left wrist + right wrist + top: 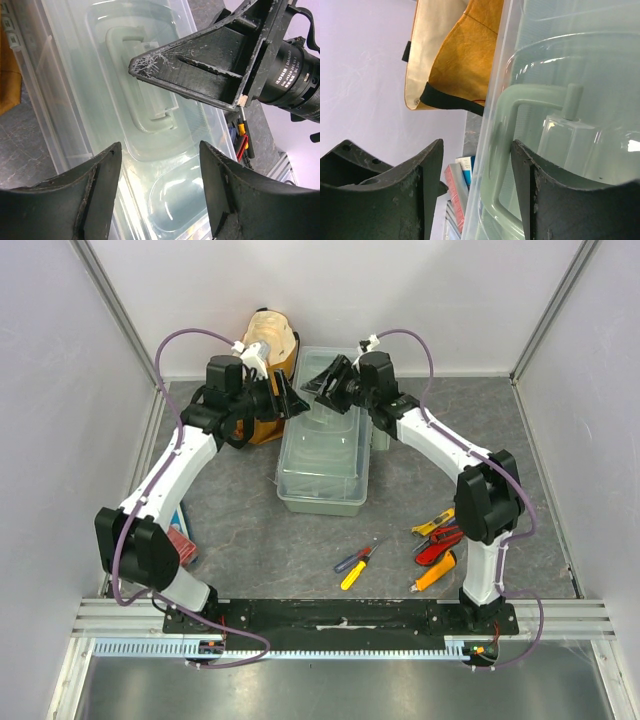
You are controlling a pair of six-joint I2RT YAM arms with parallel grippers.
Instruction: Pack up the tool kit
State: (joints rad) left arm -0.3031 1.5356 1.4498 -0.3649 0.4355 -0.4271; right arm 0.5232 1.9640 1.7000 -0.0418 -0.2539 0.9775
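The pale grey-green toolbox point(322, 460) lies closed under its clear lid in the middle of the table. My left gripper point(297, 403) hovers open over its far left part; in the left wrist view point(159, 150) the lid point(150, 105) fills the space below the jaws. My right gripper point(323, 390) is open at the far end. In the right wrist view point(477, 150) the lid's edge point(492, 130) runs between the fingers, with the green handle point(530, 100) by the right finger. Hand tools lie near the front: screwdrivers point(357, 564), red and yellow pliers point(438, 538), an orange-handled tool point(436, 573).
The mustard-yellow bag point(266, 375) stands at the back left beside the toolbox, also in the right wrist view point(465, 55). The red-blue booklet point(181, 536) lies by the left arm's base. One finger of the right gripper point(200, 70) crosses the left wrist view.
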